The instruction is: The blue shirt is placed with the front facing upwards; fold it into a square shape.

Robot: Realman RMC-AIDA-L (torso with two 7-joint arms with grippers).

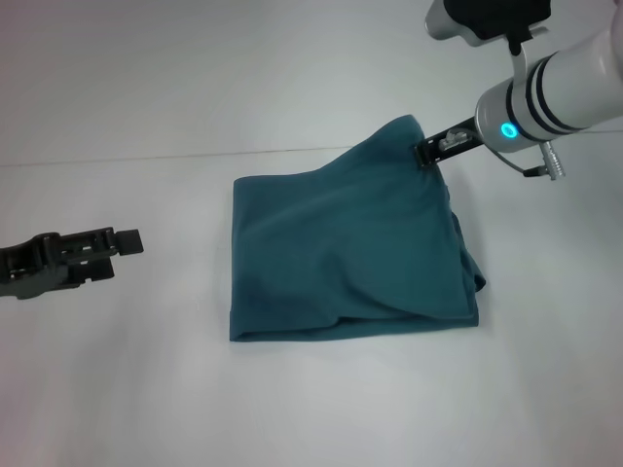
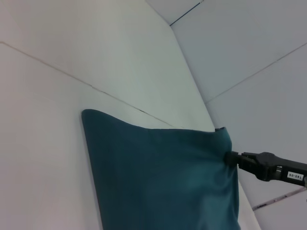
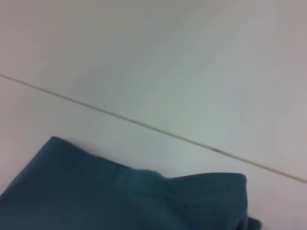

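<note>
The blue shirt (image 1: 350,253) lies folded into a rough rectangle in the middle of the white table, plain teal cloth up with no print showing. Its far right corner is lifted off the table, and my right gripper (image 1: 425,152) is shut on that corner. The left wrist view shows the same shirt (image 2: 163,177) with the right gripper (image 2: 230,158) pinching its raised corner. The right wrist view holds only the shirt's edge (image 3: 124,196) and the table. My left gripper (image 1: 125,241) hovers left of the shirt, well apart from it, with nothing in it.
The white table (image 1: 117,389) has a thin seam line (image 1: 146,159) running across behind the shirt. Bare surface surrounds the shirt on every side.
</note>
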